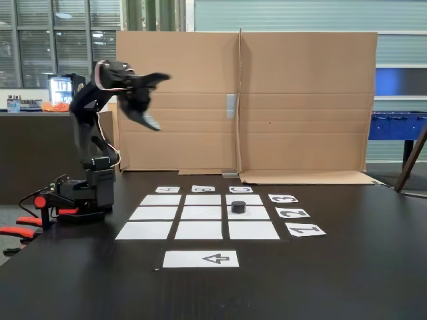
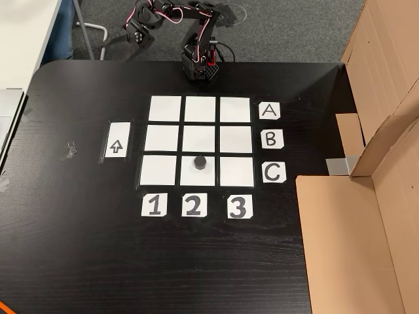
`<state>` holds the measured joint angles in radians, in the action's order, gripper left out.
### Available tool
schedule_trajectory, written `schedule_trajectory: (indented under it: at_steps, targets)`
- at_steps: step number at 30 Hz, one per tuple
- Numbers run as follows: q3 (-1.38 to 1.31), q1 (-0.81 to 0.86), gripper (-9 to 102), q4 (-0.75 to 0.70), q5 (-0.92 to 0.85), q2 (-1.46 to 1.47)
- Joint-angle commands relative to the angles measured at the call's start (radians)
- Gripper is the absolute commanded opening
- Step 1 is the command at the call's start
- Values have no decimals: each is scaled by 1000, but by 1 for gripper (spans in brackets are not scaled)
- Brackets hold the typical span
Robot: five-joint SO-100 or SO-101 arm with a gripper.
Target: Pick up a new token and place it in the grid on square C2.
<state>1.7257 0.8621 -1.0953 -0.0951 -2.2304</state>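
The token [image 1: 238, 207] [image 2: 200, 161], a small black puck, rests upright on square C2 [image 1: 257, 213] [image 2: 190, 175], the middle cell of the row labelled C in the grid [image 1: 200, 229] [image 2: 165, 108]. The eight other white cells are bare. In a fixed view from the side, my gripper [image 1: 160, 102] is raised high above the table's left part, far from the token, jaws spread open with nothing between them. From above, the gripper [image 2: 137, 29] hangs past the table's far edge, left of the arm's base [image 2: 200, 65].
A white sheet with a printed arrow [image 1: 200, 259] [image 2: 117, 140] lies beside the grid. Letter and number labels [image 2: 270, 139] [image 1: 292, 213] edge it. A tall cardboard wall [image 1: 300, 100] [image 2: 386, 131] stands along one side of the black table [image 1: 347, 280].
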Motion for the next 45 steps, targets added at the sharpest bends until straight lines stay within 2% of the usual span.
schedule_trajectory:
  at_steps: [1, 11, 25, 45]
  targets:
    - [72, 110, 36, 31, -18, -107]
    - [480, 353, -1, 179, -28, -393]
    - [962, 430, -1, 100, -41, -859]
    - [1223, 407, -1, -32, -78, -1095]
